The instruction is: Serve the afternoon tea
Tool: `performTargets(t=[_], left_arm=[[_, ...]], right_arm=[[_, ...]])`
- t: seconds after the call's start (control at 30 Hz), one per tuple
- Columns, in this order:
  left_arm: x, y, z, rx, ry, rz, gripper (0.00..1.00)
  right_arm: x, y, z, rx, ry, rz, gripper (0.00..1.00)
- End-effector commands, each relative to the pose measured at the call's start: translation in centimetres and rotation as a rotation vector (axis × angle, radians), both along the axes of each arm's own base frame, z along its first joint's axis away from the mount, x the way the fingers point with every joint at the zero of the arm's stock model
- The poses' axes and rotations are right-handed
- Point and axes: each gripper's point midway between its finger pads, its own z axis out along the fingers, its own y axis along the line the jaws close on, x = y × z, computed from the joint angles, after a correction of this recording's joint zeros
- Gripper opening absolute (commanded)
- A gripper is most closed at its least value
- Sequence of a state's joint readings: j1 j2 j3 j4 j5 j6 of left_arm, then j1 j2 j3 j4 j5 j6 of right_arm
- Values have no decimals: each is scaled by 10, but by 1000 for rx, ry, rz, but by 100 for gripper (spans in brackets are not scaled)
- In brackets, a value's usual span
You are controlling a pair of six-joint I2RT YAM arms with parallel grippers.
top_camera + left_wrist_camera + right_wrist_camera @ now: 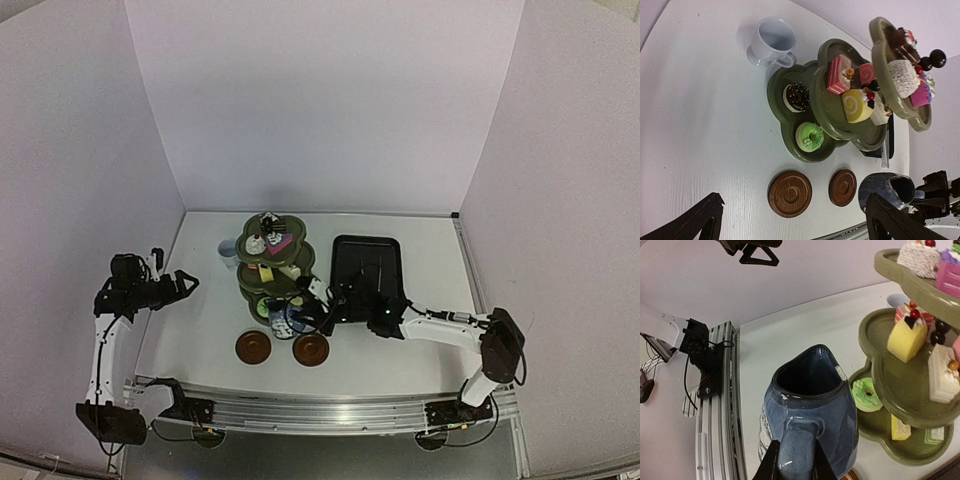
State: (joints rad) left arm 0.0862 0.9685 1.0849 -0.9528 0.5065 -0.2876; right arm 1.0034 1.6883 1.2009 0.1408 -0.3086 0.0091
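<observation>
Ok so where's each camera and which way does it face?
Top external: above, behind the bases, looking down on the table; both arms show.
Left wrist: at the table's left edge, facing stand, mug, coasters; open left claw frames it.
Right wrist: low, facing the pot the right claw grips.
Shared: stand and pot in all.

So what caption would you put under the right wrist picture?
The right gripper holds a blue pot by its handle beside the three-tier cake stand.
</observation>
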Motion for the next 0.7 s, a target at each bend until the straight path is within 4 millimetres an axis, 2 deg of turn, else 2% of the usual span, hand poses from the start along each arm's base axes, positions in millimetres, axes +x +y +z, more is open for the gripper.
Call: performTargets(t=[0.0, 0.2, 0.27, 0.4, 0.67], left_arm=[[14, -9, 4, -100, -59, -116, 100], [33, 24, -14, -165, -38, -33, 100], [40, 30, -19, -163, -62, -41, 100], [47, 28, -28, -197, -109, -84, 100], [38, 14, -41, -329, -68, -110, 100]], right_arm=[[-8, -16, 32, 153, -133, 133, 0], [-5, -47, 18, 193, -253, 180, 0], [-1, -59, 21, 228, -310, 175, 0], [-3, -70, 11, 258, -424, 190, 0], [-7, -68, -16, 400, -452, 195, 0]])
